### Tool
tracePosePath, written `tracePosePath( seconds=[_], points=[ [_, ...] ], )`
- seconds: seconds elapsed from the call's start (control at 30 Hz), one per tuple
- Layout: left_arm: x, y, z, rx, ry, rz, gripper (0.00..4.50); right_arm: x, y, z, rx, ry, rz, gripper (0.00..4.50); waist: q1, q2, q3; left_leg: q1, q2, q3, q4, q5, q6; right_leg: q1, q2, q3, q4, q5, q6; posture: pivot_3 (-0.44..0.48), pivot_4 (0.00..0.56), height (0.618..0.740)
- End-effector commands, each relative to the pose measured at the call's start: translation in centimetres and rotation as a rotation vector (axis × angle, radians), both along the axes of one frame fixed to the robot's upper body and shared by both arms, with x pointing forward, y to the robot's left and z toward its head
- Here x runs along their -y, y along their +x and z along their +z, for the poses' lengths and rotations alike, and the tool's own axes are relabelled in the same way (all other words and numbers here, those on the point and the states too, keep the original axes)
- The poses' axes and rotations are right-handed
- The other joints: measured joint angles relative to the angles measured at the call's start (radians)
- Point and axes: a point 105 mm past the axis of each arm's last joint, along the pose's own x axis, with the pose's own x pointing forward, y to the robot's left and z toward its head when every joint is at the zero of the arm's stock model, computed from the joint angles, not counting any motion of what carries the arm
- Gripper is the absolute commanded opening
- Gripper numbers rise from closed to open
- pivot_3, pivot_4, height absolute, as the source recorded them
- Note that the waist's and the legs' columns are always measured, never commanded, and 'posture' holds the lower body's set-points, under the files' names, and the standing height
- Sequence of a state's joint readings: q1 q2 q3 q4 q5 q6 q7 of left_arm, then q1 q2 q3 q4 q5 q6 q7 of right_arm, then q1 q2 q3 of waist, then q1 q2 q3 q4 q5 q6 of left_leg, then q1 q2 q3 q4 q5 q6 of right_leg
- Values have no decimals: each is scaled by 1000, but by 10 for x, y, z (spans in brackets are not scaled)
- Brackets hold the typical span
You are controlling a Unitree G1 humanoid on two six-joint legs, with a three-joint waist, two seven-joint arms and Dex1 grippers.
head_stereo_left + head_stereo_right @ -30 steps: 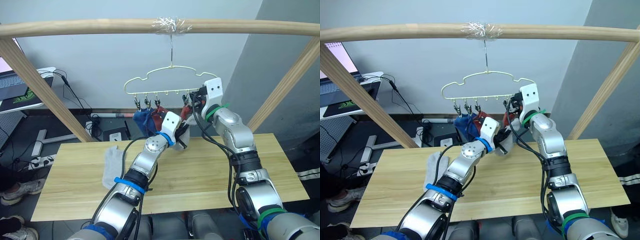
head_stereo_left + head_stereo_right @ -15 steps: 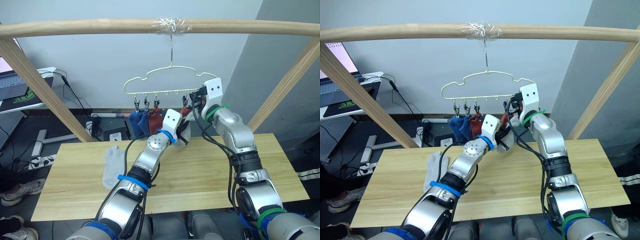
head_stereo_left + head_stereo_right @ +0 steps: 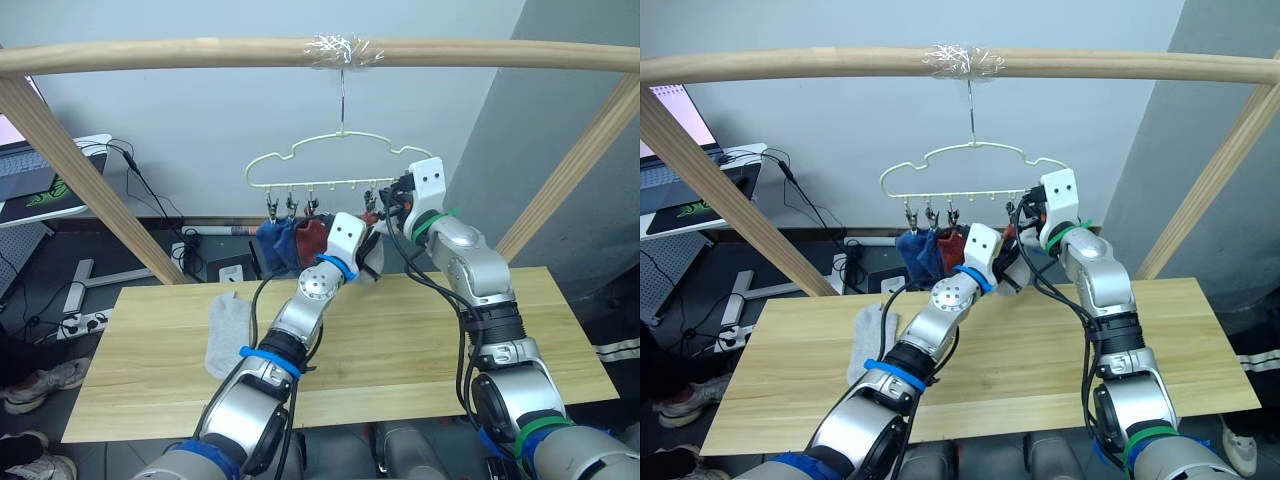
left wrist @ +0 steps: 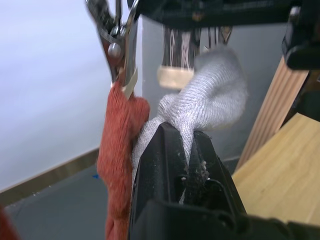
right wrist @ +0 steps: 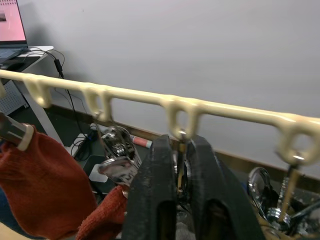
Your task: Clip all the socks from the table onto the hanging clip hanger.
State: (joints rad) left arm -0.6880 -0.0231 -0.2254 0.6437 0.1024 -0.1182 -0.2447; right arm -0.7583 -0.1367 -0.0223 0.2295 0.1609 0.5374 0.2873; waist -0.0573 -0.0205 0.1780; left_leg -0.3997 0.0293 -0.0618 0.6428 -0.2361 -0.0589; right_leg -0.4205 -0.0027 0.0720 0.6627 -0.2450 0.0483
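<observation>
The pale yellow clip hanger (image 3: 318, 160) hangs by its hook from the wooden pole. Two blue socks (image 3: 275, 245) and a rust red sock (image 3: 312, 235) hang from its left clips. Another rust red sock (image 4: 120, 145) hangs from a clip (image 4: 117, 45) right beside my left gripper (image 4: 182, 132), which is shut on a light grey sock (image 4: 215, 100) lifted up under the hanger's right clips. My right gripper (image 5: 177, 142) is shut on a clip just below the hanger bar (image 5: 225, 110). A second light grey sock (image 3: 225, 325) lies flat on the table (image 3: 400, 340), at its left.
The thick wooden frame pole (image 3: 200, 55) runs overhead, with slanted wooden legs at both sides. A laptop (image 3: 25, 175) sits on a stand at the far left, behind the table. Cables and a power strip lie on the floor beyond.
My left gripper has risen with the grey sock, up and right toward the hanger's right clips. The hanging blue and red socks have swung slightly. My right gripper stays at its clip.
</observation>
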Motion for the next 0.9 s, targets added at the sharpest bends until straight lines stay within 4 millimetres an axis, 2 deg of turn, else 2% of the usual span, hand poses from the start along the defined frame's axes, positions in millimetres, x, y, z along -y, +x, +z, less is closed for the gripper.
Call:
tracePosePath(
  seconds=[0.03,0.23,0.33,0.37,0.4,0.57,0.73,0.9],
  points=[
    [1,4,17,59,-27,15,0,1,-3,14,29,55,5,1746,0,0,0,0,0,0,0,0,0,0,0,0,0,0,0,-39,152,737],
    [6,-1,17,87,-12,-23,0,2,-6,15,26,63,10,3884,0,0,0,0,0,0,0,0,0,0,0,0,0,0,0,-43,151,737],
    [4,-6,13,91,-8,-56,0,-2,-11,13,35,46,33,3884,-3,0,0,0,0,0,0,0,0,0,0,0,0,0,0,-95,138,737],
    [2,-8,11,89,-8,-64,523,-3,-12,12,40,36,41,3928,-5,0,0,0,0,0,0,0,0,0,0,0,0,0,0,-109,137,737],
    [-1,-10,9,91,-4,-73,701,-5,-14,11,47,21,49,3928,-10,0,0,0,0,0,0,0,0,0,0,0,0,0,0,-114,137,737],
    [-11,-19,4,103,38,-108,2238,-3,-23,9,69,-25,71,3928,-31,0,0,0,0,0,0,0,0,0,0,0,0,0,0,-120,132,737],
    [-35,-34,-3,73,115,-167,3671,5,-40,6,121,-111,104,3928,-35,0,0,0,0,0,0,0,0,0,0,0,1,0,0,-116,126,737],
    [-58,-52,-8,10,156,-214,3671,11,-55,8,164,-166,124,3928,-41,0,0,0,0,0,0,0,0,0,0,0,1,0,0,-109,126,737]
  ],
)
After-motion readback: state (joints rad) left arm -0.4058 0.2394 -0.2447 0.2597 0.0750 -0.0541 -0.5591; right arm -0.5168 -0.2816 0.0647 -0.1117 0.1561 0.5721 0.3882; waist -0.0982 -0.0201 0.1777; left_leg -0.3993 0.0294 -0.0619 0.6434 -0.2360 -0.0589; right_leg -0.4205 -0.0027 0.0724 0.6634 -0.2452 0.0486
